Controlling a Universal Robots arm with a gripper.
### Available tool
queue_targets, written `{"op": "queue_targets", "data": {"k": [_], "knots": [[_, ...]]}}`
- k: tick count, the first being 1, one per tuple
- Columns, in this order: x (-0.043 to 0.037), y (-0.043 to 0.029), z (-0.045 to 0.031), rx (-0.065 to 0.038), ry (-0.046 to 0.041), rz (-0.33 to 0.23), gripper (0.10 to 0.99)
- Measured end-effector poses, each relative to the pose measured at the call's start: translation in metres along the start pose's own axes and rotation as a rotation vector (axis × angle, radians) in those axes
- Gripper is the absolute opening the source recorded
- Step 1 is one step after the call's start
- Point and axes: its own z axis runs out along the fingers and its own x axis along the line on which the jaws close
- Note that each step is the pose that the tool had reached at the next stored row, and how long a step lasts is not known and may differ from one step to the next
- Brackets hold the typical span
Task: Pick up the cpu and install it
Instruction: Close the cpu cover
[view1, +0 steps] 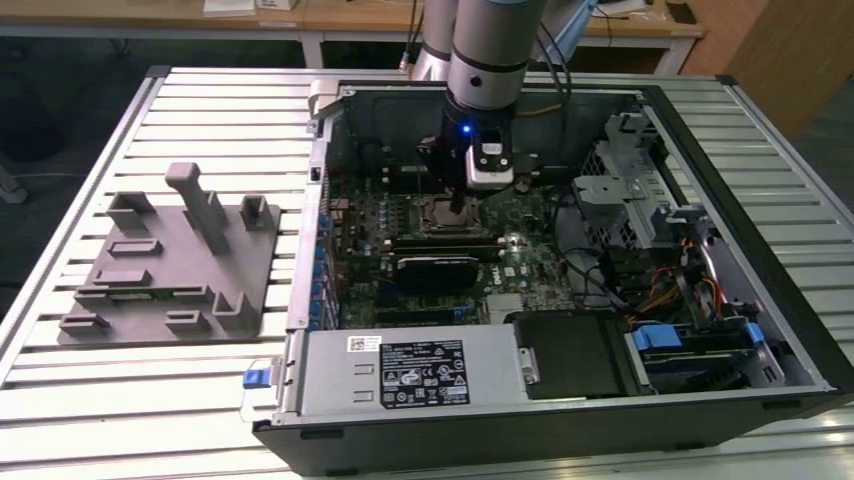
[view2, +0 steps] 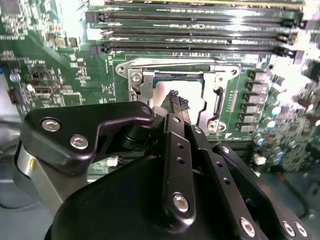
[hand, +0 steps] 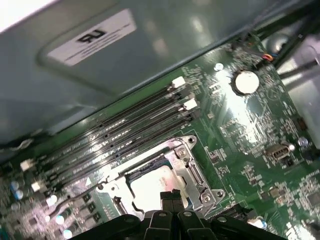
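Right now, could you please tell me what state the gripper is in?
Gripper: closed, nothing between its fingertips, tips at the cpu lying in the socket.

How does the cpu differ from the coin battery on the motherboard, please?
The cpu is square and larger; the coin battery is round and smaller. The cpu lies within the metal socket frame; the coin battery sits well outside it. Both are pale and silvery.
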Motion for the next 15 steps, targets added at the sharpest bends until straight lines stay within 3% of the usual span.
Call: {"op": "queue_targets", "data": {"k": [8,12,15], "knots": [[0.0000,0.0000,0.0002,0.005,-0.0032,-0.145,0.106],[0.0000,0.0000,0.0002,0.006,-0.0038,-0.176,0.106],[0.0000,0.0000,0.0001,-0.001,-0.0009,-0.201,0.106]]}}
